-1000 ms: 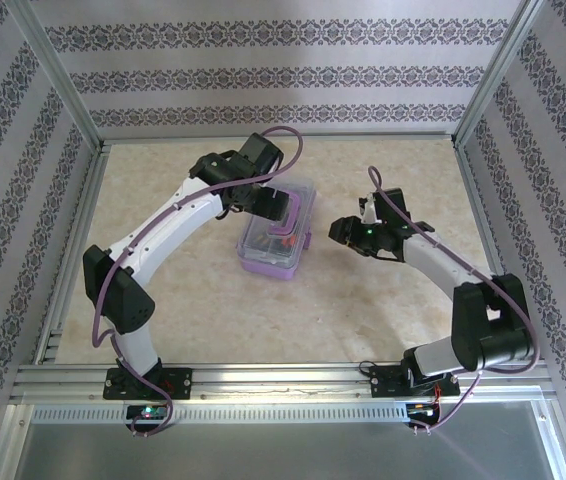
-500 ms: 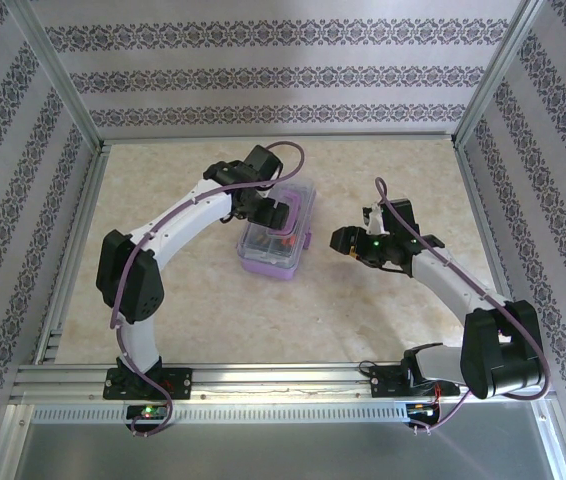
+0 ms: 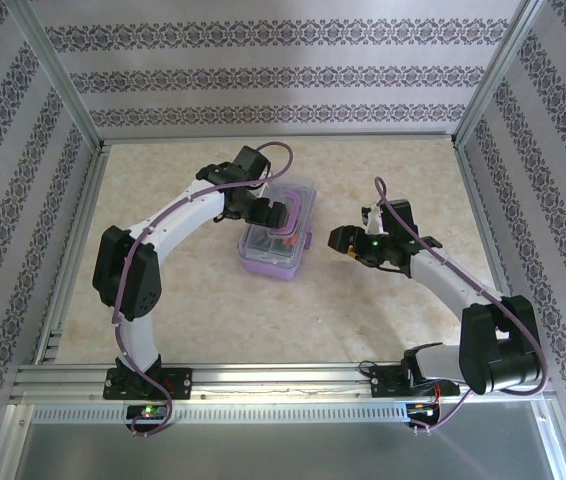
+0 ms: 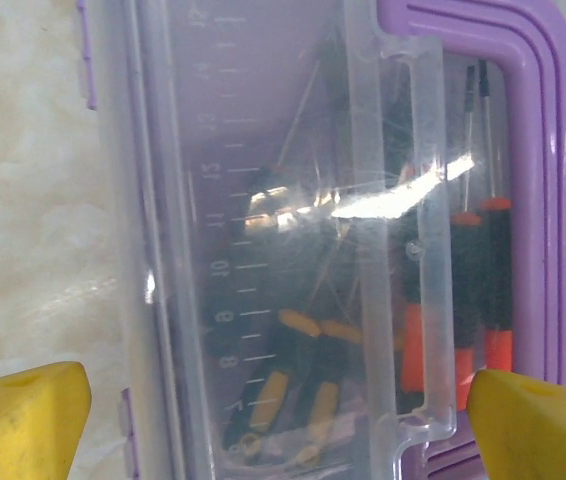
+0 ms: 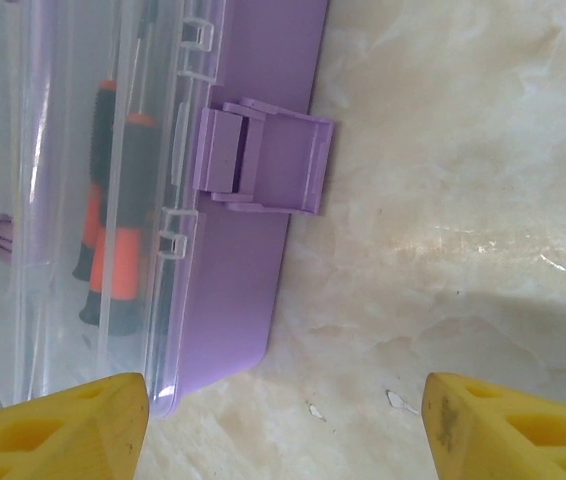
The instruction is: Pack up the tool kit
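Purple tool box [image 3: 266,255] sits mid-table [image 3: 383,300], clear lid [image 4: 263,200] down, and its one side latch [image 5: 263,160] looks unfastened. It's best pushed squarely home by the right gripper [image 3: 341,245], jaws apart just beside it, while the left gripper [image 3: 279,214], jaws wide above, steadies the lid. Inside I count three orange-black screwdrivers [image 4: 493,300], two yellow-handled screwdrivers [image 4: 273,395], others blurred.

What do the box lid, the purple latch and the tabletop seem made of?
Lid: clear glossy plastic, probably; screwdrivers show through and light glints off it. Latch: opaque purple moulded plastic, satin. Tabletop: glossy marble pattern, stone or laminate, unclear.
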